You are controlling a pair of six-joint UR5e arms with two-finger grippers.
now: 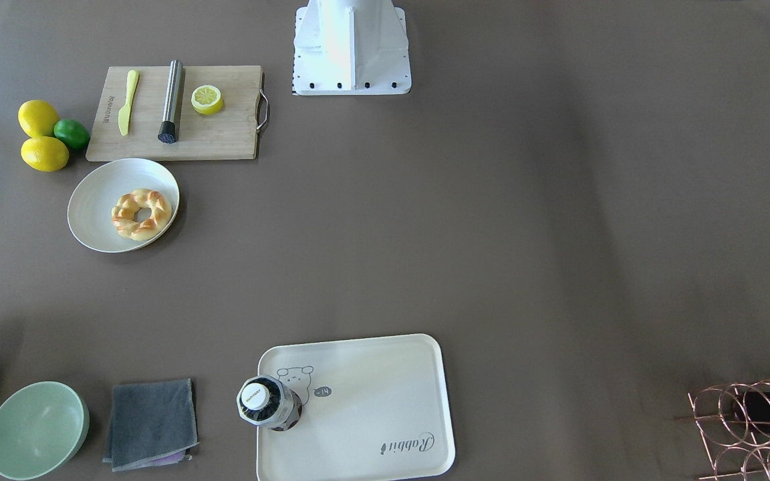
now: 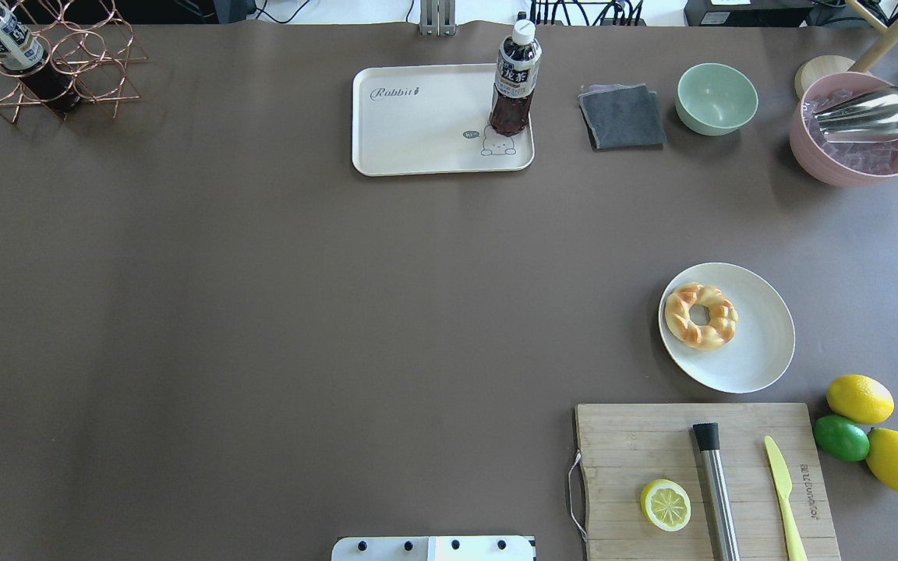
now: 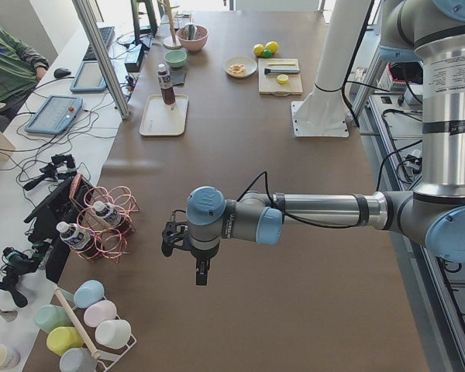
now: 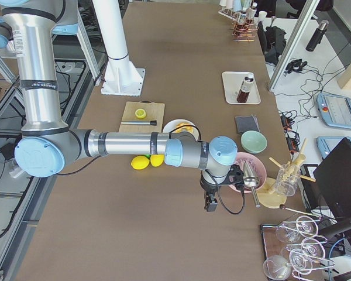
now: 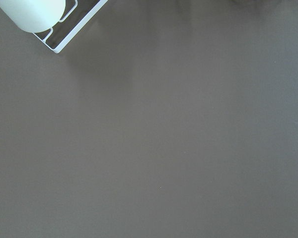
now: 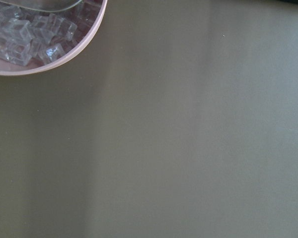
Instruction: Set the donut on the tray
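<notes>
The golden-brown braided donut (image 2: 701, 315) lies on a round white plate (image 2: 757, 351) at the table's right side; it also shows in the front view (image 1: 141, 214). The cream tray (image 2: 418, 125) with the bear drawing and "Rabbit" script sits at the far middle edge, also in the front view (image 1: 371, 401). A dark drink bottle (image 2: 513, 82) stands on its right corner. My left gripper (image 3: 202, 275) and right gripper (image 4: 211, 205) hang over the table's two ends, far from both. They show only in the side views, so I cannot tell whether they are open or shut.
A wooden cutting board (image 2: 636, 452) holds a lemon half (image 2: 666, 505), a steel rod and a yellow knife. Two lemons and a lime (image 2: 841, 437) lie beside it. A grey cloth (image 2: 622, 115), green bowl (image 2: 716, 98), pink ice bowl (image 2: 858, 128) and copper rack (image 2: 44, 66) line the far edge.
</notes>
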